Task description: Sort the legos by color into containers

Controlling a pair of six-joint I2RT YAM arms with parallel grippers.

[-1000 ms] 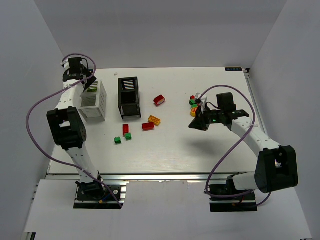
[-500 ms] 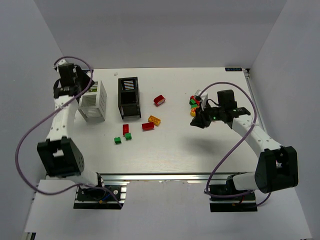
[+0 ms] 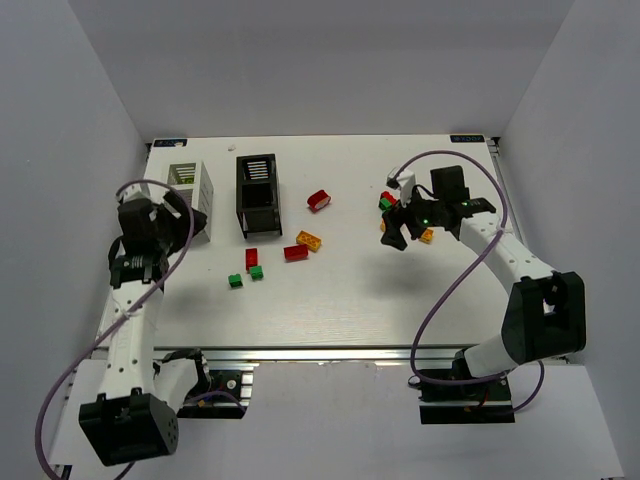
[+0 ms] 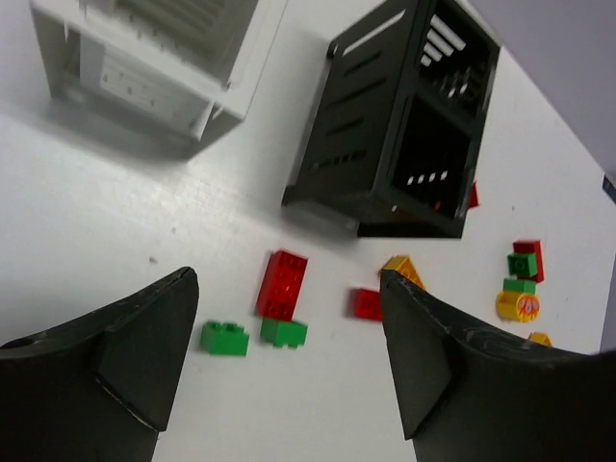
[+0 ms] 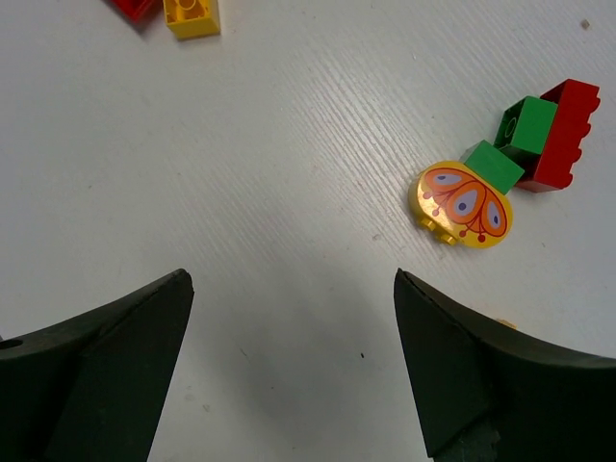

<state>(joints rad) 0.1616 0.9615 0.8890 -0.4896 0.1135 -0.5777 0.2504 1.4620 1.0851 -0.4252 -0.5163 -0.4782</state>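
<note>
Your left claw (image 4: 286, 289) hangs spread wide, empty. A red brick (image 4: 282, 284) and two green bricks (image 4: 283, 332) lie below, between its fingers, with the black bin (image 4: 385, 125) just beyond. Your right claw (image 5: 291, 284) gapes empty too, the round yellow piece (image 5: 465, 204) ahead of its right-hand finger.

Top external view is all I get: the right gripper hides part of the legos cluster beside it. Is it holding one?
Observer: No. The right wrist view shows the right gripper wide open, only bare table between its fingers.
Operator: What lies ahead of it?
Observer: A round yellow piece with an orange winged pattern, touching a green brick; a red brick sits just beyond.
Operator: And the left gripper?
Observer: Open too, nothing between its fingers, looking toward the black bin.
</note>
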